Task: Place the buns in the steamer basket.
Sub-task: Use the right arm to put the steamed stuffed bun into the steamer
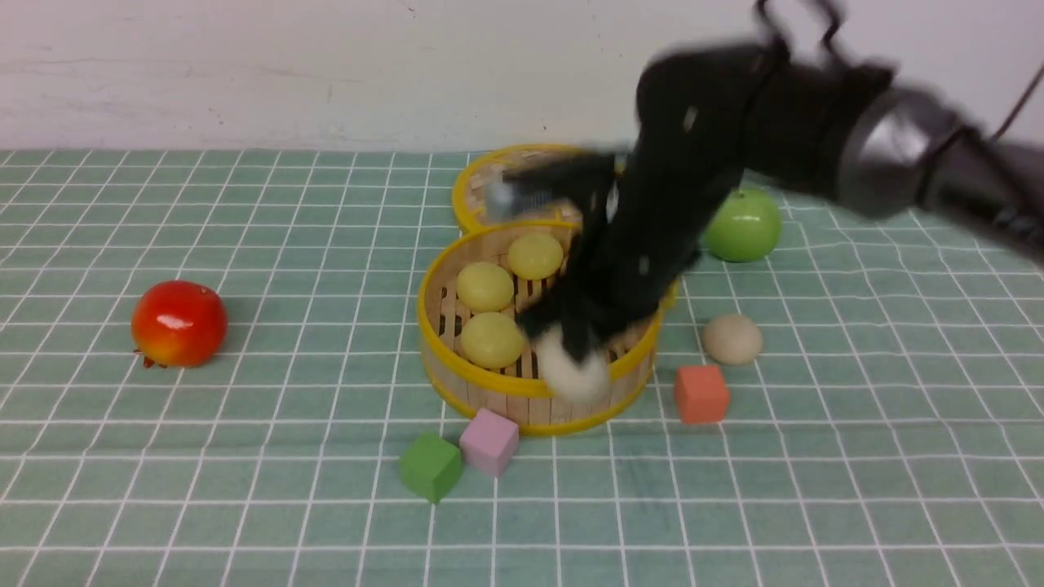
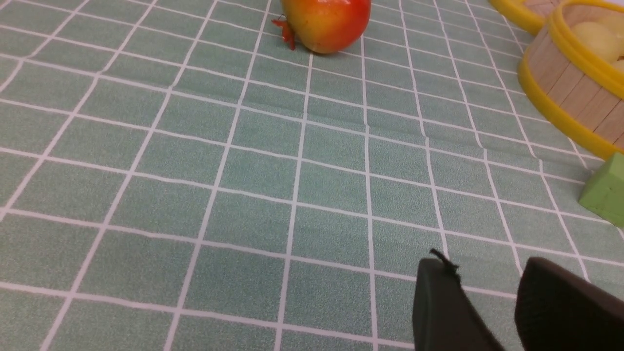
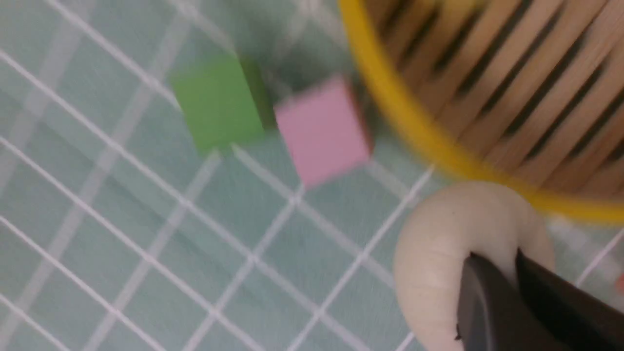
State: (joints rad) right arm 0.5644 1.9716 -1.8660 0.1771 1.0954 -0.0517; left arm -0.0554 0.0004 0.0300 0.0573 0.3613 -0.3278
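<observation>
Pinching an off-white bun [image 3: 458, 253] tight, right gripper [image 1: 575, 350] hangs over steamer basket [image 1: 457, 383] front rim; three yellow buns [image 1: 487, 285] inside, beige bun [image 1: 732, 338] on cloth. Left gripper [image 2: 487, 287] fingers parted, empty.

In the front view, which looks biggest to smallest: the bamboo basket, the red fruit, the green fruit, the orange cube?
1. Round bamboo steamer basket
2. Shiny red fruit and shiny green fruit: about alike, the green one partly hidden
3. Orange cube

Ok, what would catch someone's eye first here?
The blurred black right arm, its right gripper pinching an off-white bun at the near rim of the bamboo steamer basket. Inside sit three pale yellow buns. A shiny red pomegranate sits alone on the left.
</observation>
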